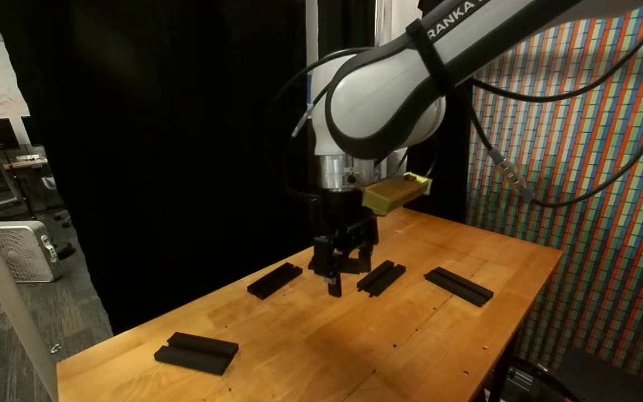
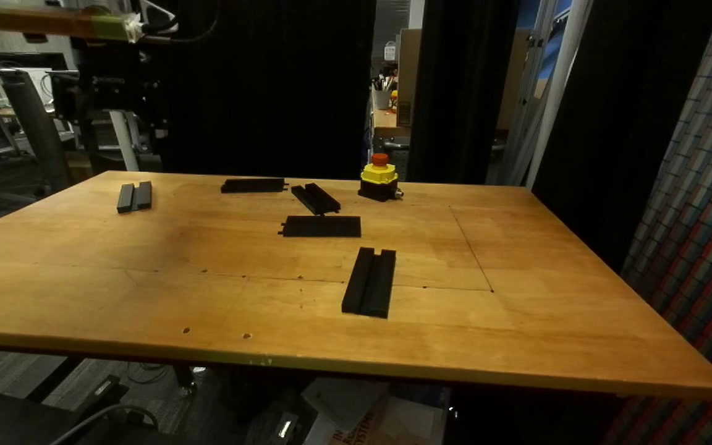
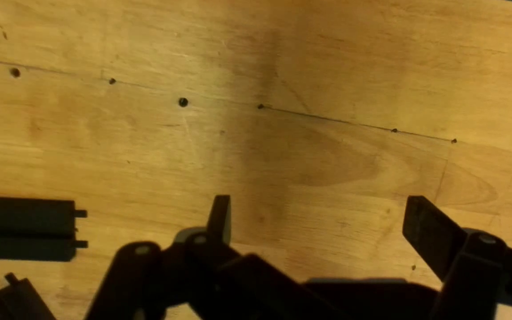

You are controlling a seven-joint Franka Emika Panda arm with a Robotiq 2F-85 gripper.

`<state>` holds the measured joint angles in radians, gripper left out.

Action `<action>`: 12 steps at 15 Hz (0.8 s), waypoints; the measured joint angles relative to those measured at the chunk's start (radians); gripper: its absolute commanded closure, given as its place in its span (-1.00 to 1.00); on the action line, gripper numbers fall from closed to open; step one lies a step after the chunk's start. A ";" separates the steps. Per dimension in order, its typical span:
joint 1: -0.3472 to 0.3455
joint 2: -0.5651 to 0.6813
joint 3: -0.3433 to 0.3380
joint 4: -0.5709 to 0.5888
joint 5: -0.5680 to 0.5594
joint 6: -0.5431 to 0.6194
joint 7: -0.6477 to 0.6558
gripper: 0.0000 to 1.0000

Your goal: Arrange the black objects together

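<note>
Several flat black grooved bars lie apart on the wooden table. One bar lies alone at a table end (image 1: 197, 353) (image 2: 144, 195). Another lies by the curtain-side edge (image 1: 274, 280) (image 2: 254, 185). A middle bar (image 1: 382, 278) (image 2: 321, 226) has a slanted bar (image 2: 316, 199) close beside it. Another bar (image 1: 459, 286) (image 2: 369, 282) lies farther off, at an angle. My gripper (image 1: 349, 274) (image 2: 122, 133) (image 3: 318, 200) is open and empty above the table. In the wrist view two bars (image 3: 22, 229) (image 3: 11, 298) lie left of the fingers, partly cut off.
A yellow emergency-stop box with a red button (image 2: 379, 176) stands on the table (image 2: 207, 303) beyond the bars. A black curtain (image 1: 187, 139) hangs along a table side. A cable (image 1: 589, 204) hangs beside the arm.
</note>
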<state>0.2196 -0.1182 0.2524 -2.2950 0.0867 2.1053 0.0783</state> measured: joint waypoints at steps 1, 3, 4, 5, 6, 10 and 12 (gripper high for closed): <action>0.015 0.029 0.019 0.008 -0.010 0.033 0.012 -1.00; 0.046 0.096 0.054 0.035 -0.036 0.096 0.046 -1.00; 0.062 0.132 0.068 0.055 -0.050 0.122 0.065 -1.00; 0.078 0.169 0.079 0.079 -0.067 0.143 0.083 -1.00; 0.095 0.206 0.086 0.108 -0.085 0.160 0.100 -1.00; 0.148 0.340 0.088 0.238 -0.167 0.196 0.140 -1.00; 0.167 0.400 0.084 0.305 -0.198 0.197 0.141 -1.00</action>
<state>0.3865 0.2816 0.3364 -1.9898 -0.1116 2.3028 0.2191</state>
